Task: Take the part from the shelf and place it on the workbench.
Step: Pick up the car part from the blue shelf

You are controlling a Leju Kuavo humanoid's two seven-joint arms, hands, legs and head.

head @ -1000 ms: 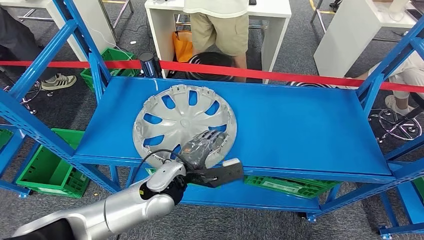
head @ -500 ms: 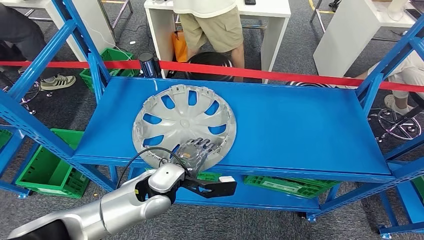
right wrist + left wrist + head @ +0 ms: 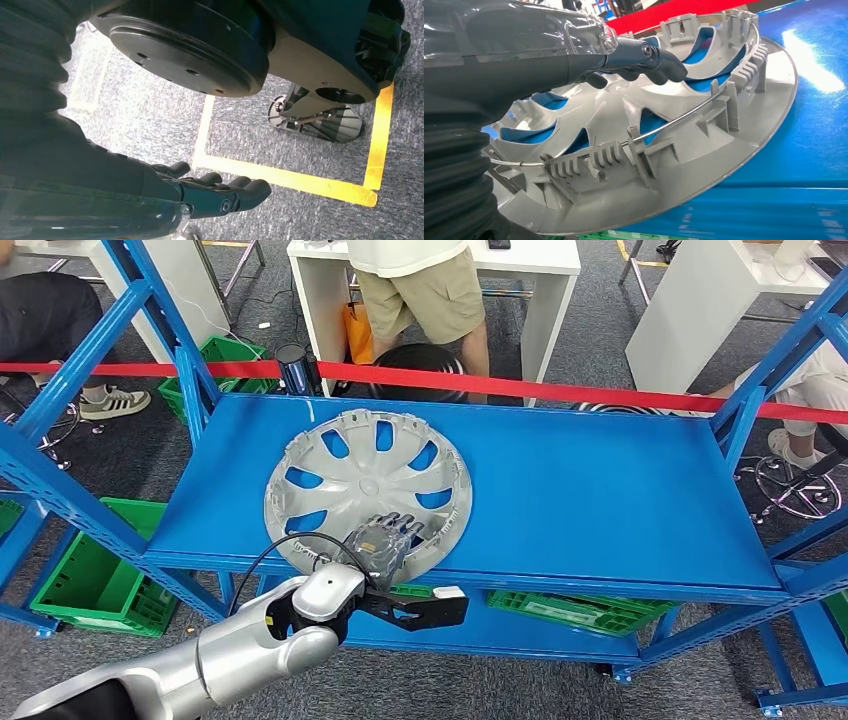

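1. One grey wheel cover (image 3: pixel 367 489), the task's part, lies on the blue shelf (image 3: pixel 600 490) with its clipped inner face up; we place it toward nine o'clock on the shelf top, its near rim reaching the shelf's front edge at six o'clock.
2. We read no brand, label or writing on the wheel cover, the shelf or anything around them.
3. Our left hand (image 3: pixel 385 543) sits at the cover's six o'clock rim: the dark fingers (image 3: pixel 659 67) reach over the rim and across the spokes, while the dark wrist-camera bracket points out below the shelf's front edge. We cannot tell whether the hand is clamped on the rim or only resting over it.
4. In the left wrist view the cover's far side lies on the shelf and a wire ring (image 3: pixel 674 122) runs through its clips.
5. Our right hand (image 3: pixel 220 192) hangs over grey carpet beside a yellow floor line (image 3: pixel 295 180), its fingers apart and holding nothing.
6. From twelve to three o'clock of the cover the shelf top is bare blue. A red tape barrier (image 3: pixel 560 392) crosses behind the shelf's far edge, with a person (image 3: pixel 425 290) at a white table (image 3: pixel 545 300) beyond it.
7. Green crates (image 3: pixel 95 585) sit under the shelf.
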